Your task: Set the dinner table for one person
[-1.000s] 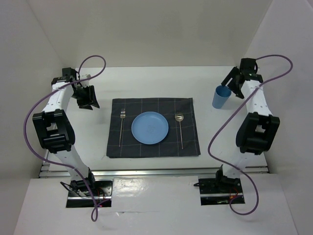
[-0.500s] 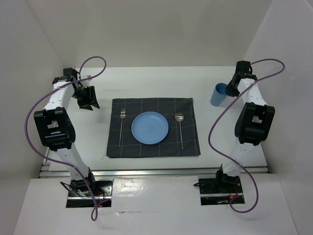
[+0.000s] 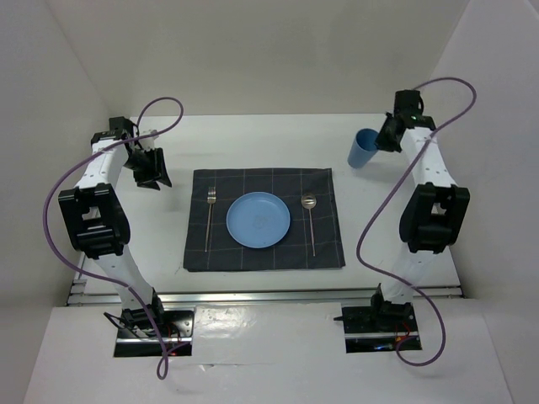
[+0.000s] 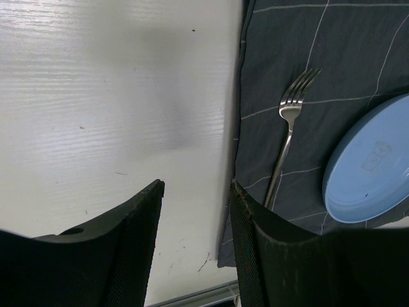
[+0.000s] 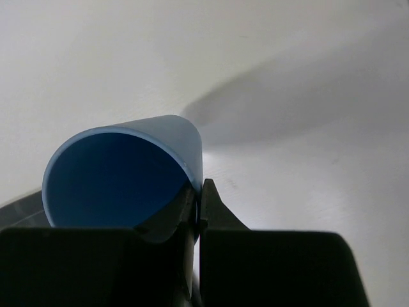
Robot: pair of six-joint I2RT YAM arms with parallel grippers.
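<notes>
Dinner table [image 3: 269,139]: white rectangular top with a metal rail along its near edge and white walls around it; both arm bases stand at the near side.
Placemat [image 3: 253,181]: dark grey checked cloth lying flat at the middle of the table.
Plate [image 3: 258,220]: blue and round, at the centre of the placemat.
Fork [image 3: 210,217]: on the placemat, just left of the plate and not touching it, tines toward the far side.
Spoon [image 3: 311,220]: on the placemat, just right of the plate and apart from it, bowl toward the far side.
Cup [image 3: 364,148]: blue, at the far right of the table, beyond the placemat's far right corner and off the cloth. It leans, mouth toward the far right. Whether its base meets the table cannot be told.
Right gripper [image 5: 197,188]: clamped on the cup's rim, one finger inside the wall and one outside.
Left gripper [image 4: 195,187]: fingers spread with nothing between them, above bare table just beside the placemat's left edge, near the far left corner.
</notes>
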